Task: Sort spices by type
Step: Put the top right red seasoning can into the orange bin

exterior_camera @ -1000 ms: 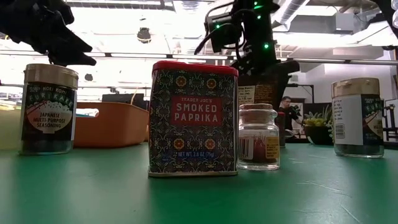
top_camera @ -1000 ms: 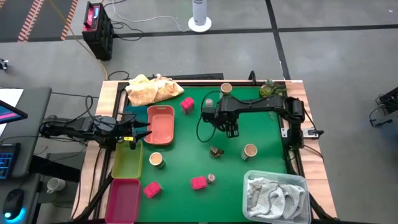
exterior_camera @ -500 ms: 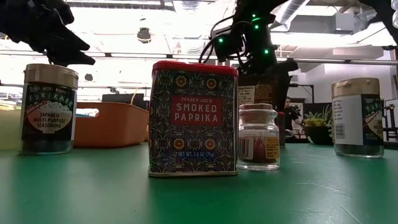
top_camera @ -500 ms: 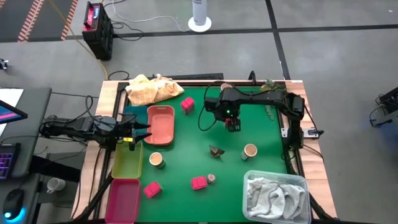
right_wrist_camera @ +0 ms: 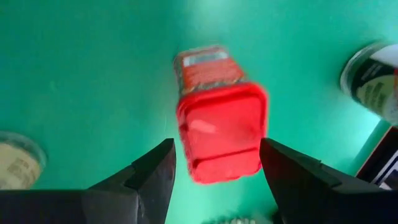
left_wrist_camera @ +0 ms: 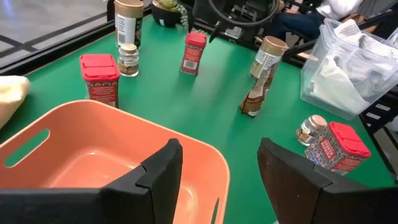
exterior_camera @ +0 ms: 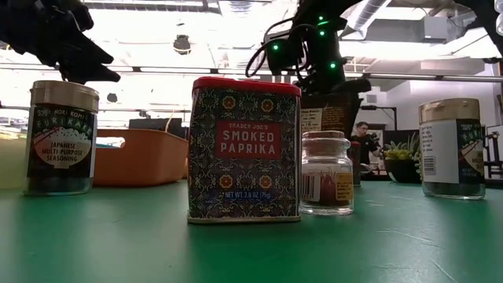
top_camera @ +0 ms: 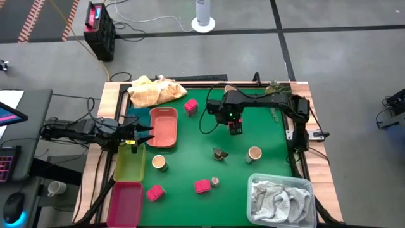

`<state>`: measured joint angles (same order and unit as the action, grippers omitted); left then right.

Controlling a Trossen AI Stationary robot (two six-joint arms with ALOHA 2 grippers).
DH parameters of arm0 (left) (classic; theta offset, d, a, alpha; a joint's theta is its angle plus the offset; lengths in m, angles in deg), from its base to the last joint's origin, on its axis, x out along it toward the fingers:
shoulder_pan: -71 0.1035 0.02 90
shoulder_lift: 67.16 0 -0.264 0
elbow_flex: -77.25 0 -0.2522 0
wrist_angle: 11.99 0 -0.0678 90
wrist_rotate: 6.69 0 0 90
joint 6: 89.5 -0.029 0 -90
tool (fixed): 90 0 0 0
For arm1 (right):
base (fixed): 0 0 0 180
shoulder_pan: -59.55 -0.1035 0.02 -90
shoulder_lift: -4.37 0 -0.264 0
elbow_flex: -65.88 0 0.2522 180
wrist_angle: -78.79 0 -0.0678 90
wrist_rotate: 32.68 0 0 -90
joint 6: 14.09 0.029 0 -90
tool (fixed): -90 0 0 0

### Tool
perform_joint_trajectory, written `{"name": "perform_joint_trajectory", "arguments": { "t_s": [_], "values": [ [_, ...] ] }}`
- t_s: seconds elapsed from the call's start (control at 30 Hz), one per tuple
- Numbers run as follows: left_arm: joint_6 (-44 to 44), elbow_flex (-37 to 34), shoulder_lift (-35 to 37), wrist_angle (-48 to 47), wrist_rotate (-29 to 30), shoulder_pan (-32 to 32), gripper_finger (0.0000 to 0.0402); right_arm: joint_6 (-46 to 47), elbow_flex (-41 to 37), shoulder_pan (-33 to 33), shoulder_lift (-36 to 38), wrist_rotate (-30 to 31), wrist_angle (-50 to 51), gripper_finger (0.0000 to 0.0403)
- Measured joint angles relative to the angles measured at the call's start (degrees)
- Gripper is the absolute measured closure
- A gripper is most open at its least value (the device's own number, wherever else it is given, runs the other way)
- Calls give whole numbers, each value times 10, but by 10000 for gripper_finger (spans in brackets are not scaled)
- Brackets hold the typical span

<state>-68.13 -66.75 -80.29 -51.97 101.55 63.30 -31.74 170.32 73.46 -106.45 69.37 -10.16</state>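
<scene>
My right gripper points down, open, over a red-lidded spice bottle standing mid-table; its fingers stand on either side of the lid, apart from it. Pink tins stand at the far side and near edge. Tan cups, small clear jars and a dark wedge piece rest on the green mat. My left gripper hovers open at the salmon tray's left rim.
A lime tray and a magenta tray line the left edge. A yellow cloth lies at the far left corner. A clear bin with white-grey cloth fills the near right corner. A person sits beyond the table.
My right gripper has moved slightly toward the far edge and tipped until it points straight down over the red-lidded bottle. The spices have stayed in place.
</scene>
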Motion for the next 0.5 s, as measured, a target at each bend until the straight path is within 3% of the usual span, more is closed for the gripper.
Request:
{"name": "perform_joint_trajectory", "arguments": {
  "t_s": [0.5],
  "values": [
    [0,0,0,0,0,0,203,2,0,-1,0,-17,1,137]
  ]
}}
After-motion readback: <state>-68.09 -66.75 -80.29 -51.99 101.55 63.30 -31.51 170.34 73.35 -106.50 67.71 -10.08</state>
